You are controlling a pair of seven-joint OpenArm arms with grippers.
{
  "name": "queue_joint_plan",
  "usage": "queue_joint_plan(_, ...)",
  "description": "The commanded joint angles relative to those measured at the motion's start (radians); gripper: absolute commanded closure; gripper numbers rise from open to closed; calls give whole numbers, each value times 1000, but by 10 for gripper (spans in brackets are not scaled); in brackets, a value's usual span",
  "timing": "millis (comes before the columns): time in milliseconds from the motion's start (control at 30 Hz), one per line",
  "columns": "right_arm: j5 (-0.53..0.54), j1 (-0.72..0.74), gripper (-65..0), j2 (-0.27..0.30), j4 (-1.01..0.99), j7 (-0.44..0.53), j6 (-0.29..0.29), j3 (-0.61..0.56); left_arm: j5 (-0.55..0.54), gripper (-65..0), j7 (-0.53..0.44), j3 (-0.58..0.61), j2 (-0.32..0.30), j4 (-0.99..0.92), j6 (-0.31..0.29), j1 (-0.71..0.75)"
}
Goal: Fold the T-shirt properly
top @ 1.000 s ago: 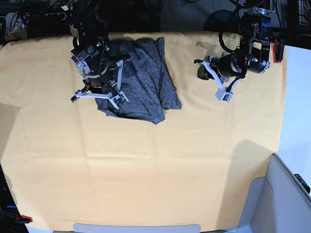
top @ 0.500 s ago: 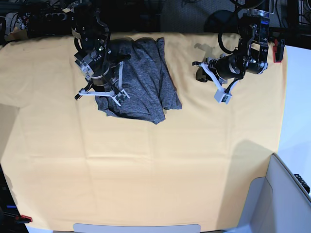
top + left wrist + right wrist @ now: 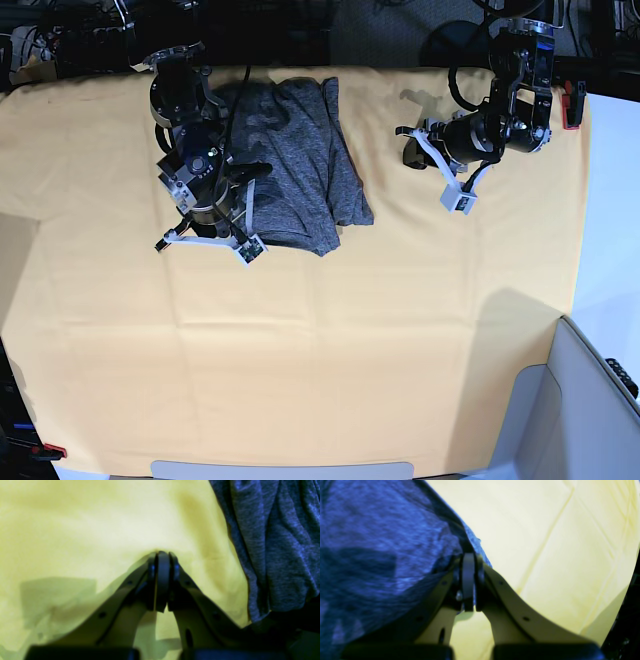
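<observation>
Two arms hang over the yellow cloth (image 3: 320, 340). From the base view, the T-shirt (image 3: 300, 160) lies bunched in a rough fold near the far edge, the right gripper (image 3: 208, 240) at its near-left corner and the left gripper (image 3: 432, 165) well apart from it. The wrist views show the jaws: the right gripper's (image 3: 469, 580) are closed at the shirt's (image 3: 382, 555) edge, whether pinching fabric cannot be told; the left gripper's (image 3: 162, 580) are closed on nothing over bare cloth (image 3: 75, 530), the shirt (image 3: 275, 542) off to the side.
</observation>
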Motion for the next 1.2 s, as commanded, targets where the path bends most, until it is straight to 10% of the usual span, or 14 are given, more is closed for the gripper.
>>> queue_joint_plan(0, -8, 27, 0, -2, 0, 11, -4, 1, 15, -3, 19, 0, -7, 5, 2, -1)
queue_joint_plan(633, -11, -20, 0, -34, 240, 124, -110, 220, 9, -2, -58, -334, -20, 302, 1, 87)
queue_joint_plan(1167, -11, -422, 0, -27, 300, 216, -109, 369, -166, -2, -60, -693, 67, 380, -4, 424)
